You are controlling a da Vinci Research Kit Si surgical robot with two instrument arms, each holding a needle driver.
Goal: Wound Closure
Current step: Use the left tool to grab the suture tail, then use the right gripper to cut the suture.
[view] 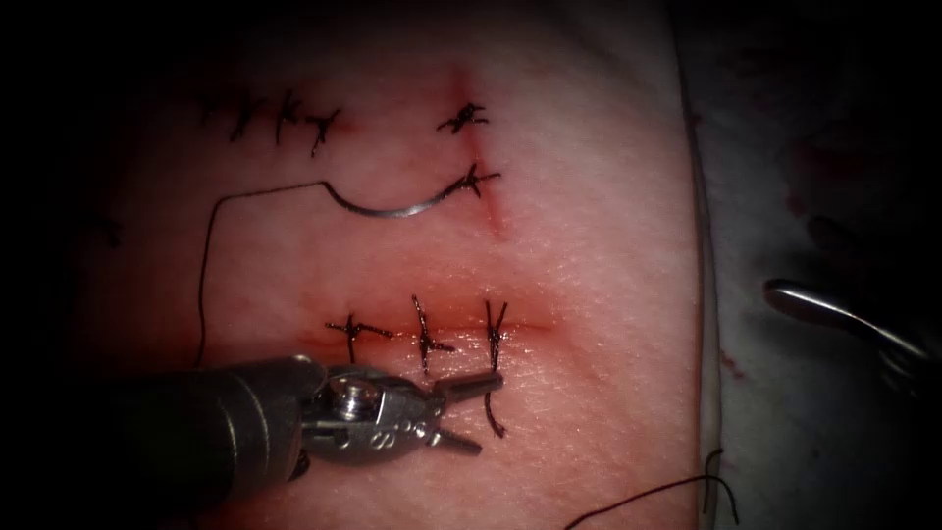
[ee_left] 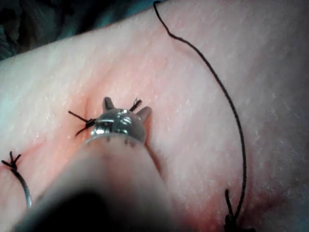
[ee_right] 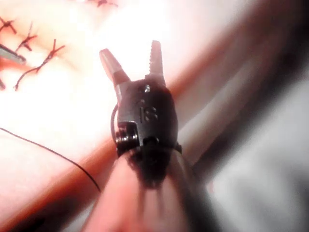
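Observation:
The curved needle lies flat on the tissue, left of the short upright cut. Neither tool holds it. One end rests by a knot on that cut; whether it enters the tissue I cannot tell. Its thread runs left, then down. My left tool sits just in front of the horizontal cut, jaws open and holding nothing, the upper jaw beside the rightmost stitch's tail. My right tool hovers off the tissue's right edge; the right wrist view shows it open and holding nothing.
Three stitches cross the horizontal cut, and several more sit at the upper left. A loose thread trails over the tissue's right edge. In the left wrist view my left tool is over a stitch, with thread arcing beside it.

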